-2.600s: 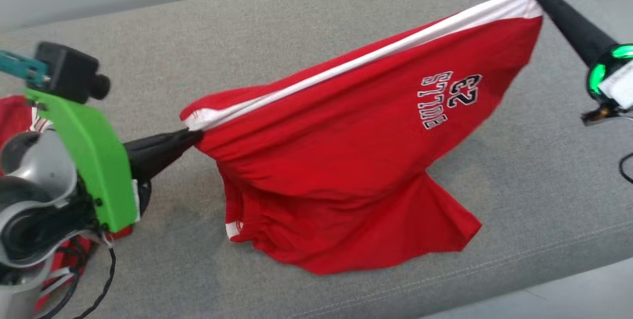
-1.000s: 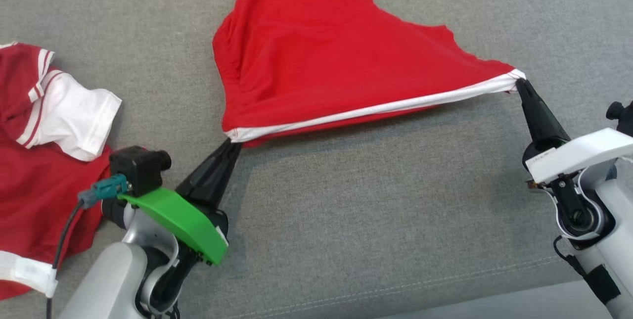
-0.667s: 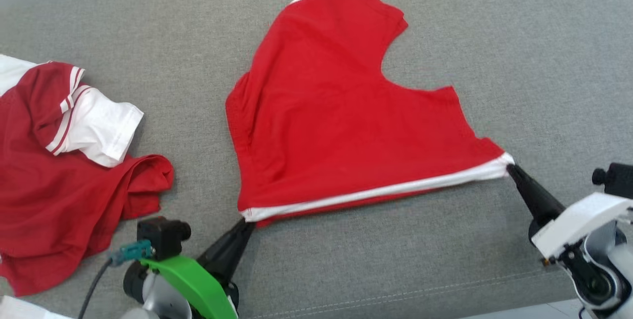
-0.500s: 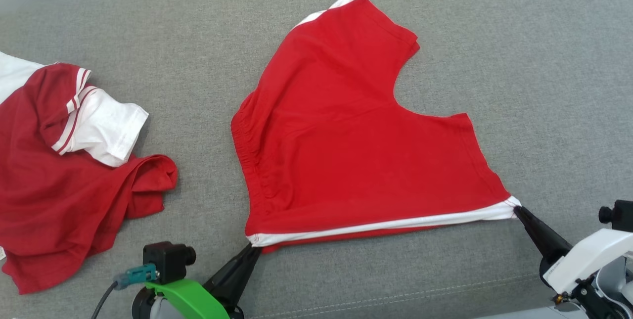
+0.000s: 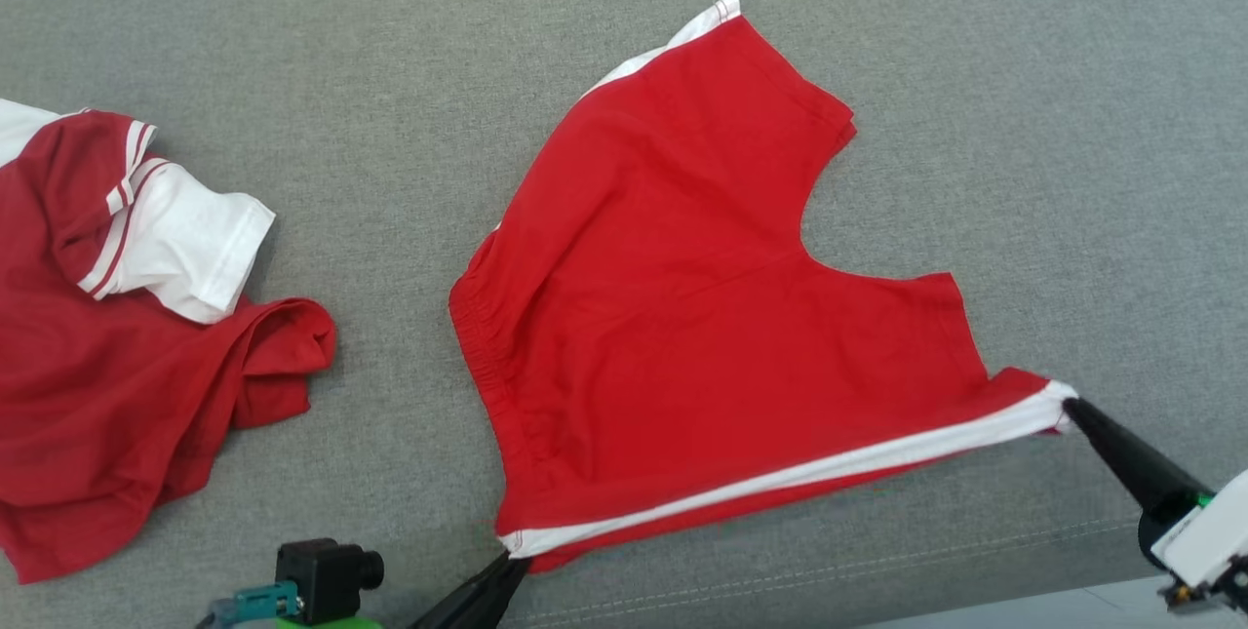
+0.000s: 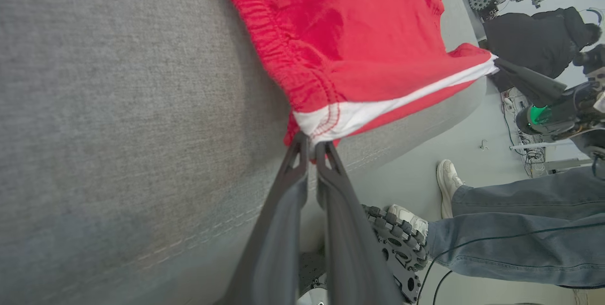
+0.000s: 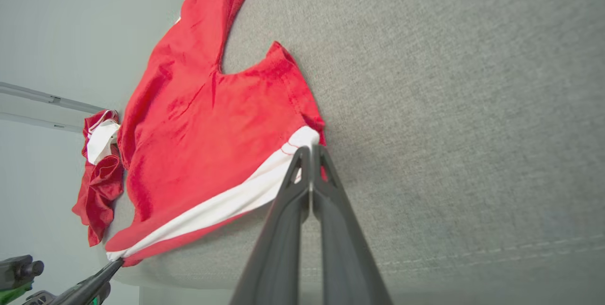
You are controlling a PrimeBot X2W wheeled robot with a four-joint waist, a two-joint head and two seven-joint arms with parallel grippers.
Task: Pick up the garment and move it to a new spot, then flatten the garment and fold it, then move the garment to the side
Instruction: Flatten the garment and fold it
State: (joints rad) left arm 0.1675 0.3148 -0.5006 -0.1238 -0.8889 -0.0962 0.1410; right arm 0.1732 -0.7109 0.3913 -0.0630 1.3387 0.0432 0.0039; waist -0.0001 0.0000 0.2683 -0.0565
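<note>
Head view: the red shorts (image 5: 702, 317) lie on the grey cushion (image 5: 292, 73), striped edge taut between left gripper (image 5: 515, 563) and right gripper (image 5: 1071, 405), each clamped on a corner. Left wrist view: only a sliver is pinched, so more tension could pull it free. Right wrist view: the bite seems equally thin, though partly hidden.

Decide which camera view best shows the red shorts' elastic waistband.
Left wrist view: the waistband is close, gathers sharp. The head view shows it whole but small; the right wrist view, a distant, indistinct edge.
</note>
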